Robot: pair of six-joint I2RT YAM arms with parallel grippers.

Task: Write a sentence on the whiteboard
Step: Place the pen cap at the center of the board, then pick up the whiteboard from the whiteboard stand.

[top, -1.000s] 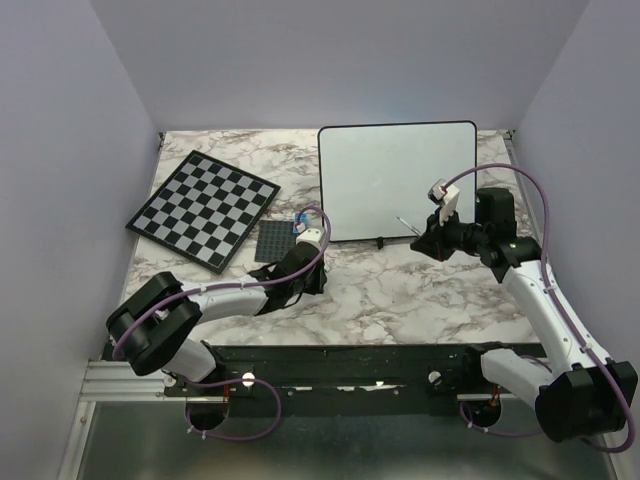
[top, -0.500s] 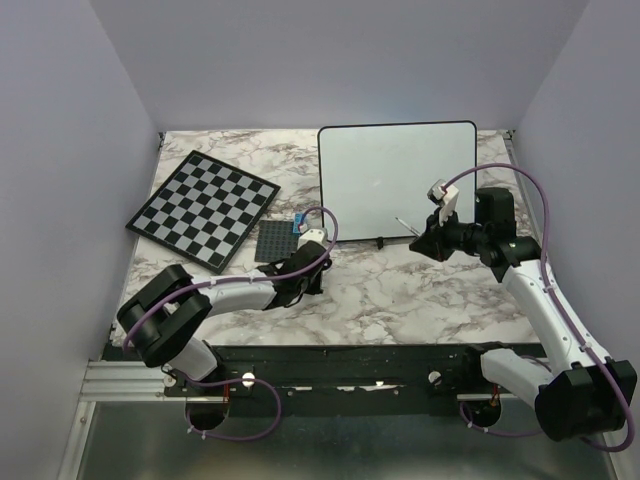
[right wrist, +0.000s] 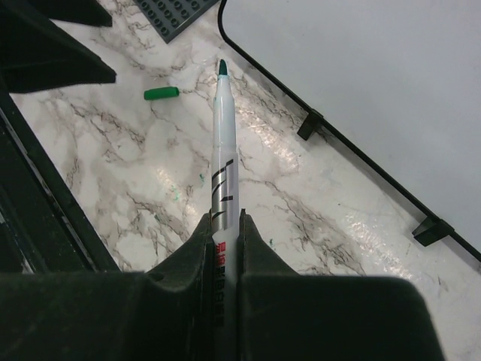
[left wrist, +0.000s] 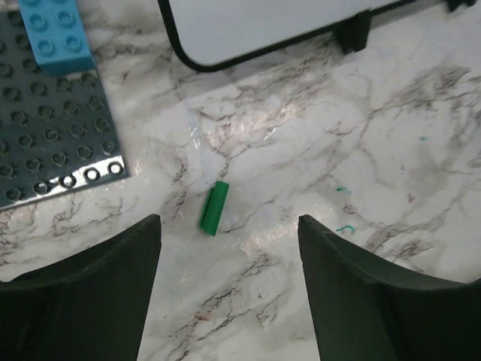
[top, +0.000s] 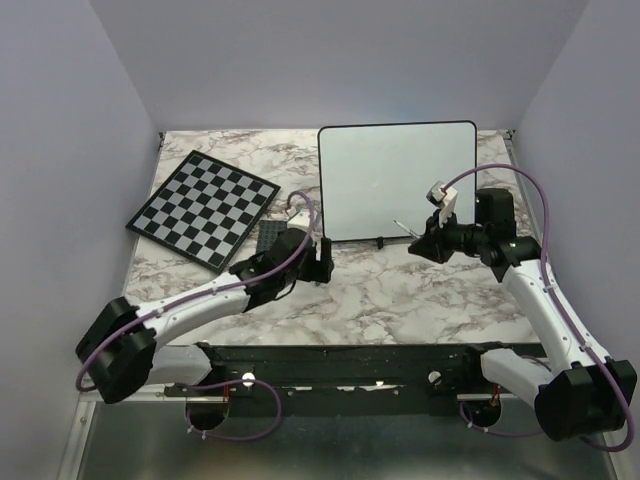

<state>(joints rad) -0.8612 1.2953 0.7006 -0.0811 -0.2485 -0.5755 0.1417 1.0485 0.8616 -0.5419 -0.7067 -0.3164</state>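
Two grippers [left wrist: 227, 226] [right wrist: 224, 226], one marker [right wrist: 224, 150]; whiteboard [top: 398, 180] at the counter's [left wrist: 338, 150] back.
Right gripper is clamped on the uncapped green marker, its tip near the whiteboard's near edge. Left gripper gapes wide and empty above a green cap [left wrist: 214, 208] lying on the counter.

1. White marble-patterned table top [top: 400, 290], grey-veined and glossy, with soft patches of glare.
2. Plain pale lavender back wall [top: 330, 60], left wall [top: 60, 150] and right wall [top: 590, 90], enclosing three sides.
3. Black beam [top: 350, 355] along the near edge, with an aluminium rail [top: 110, 380] at its left end.
4. Dull grey metal sheet [top: 350, 450] below.
5. Even, diffuse light, with faint shadows only.
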